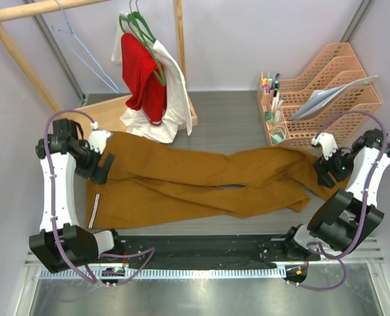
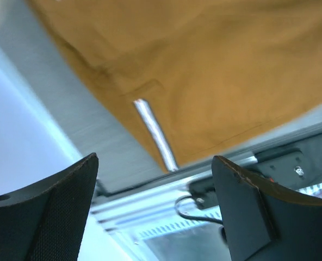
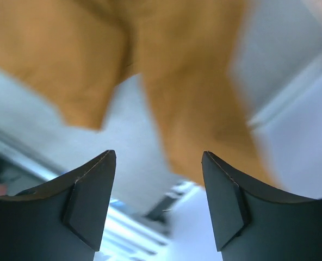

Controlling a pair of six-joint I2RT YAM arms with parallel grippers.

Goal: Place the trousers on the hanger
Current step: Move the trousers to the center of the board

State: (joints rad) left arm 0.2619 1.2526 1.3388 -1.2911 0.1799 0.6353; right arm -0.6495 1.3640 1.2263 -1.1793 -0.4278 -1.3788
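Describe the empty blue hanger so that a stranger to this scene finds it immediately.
Look at the wooden rail at the back left. Left of the green hangers carrying red and white clothes hangs the hanger. It alone is thin, pale-blue wire and bare.

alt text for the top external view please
Mustard trousers lie spread flat across a grey table, waist beside the left gripper, leg ends beside the right gripper. Behind, a light-blue hanger hangs bare on a wooden rack, next to a red garment and a white garment on green hangers.
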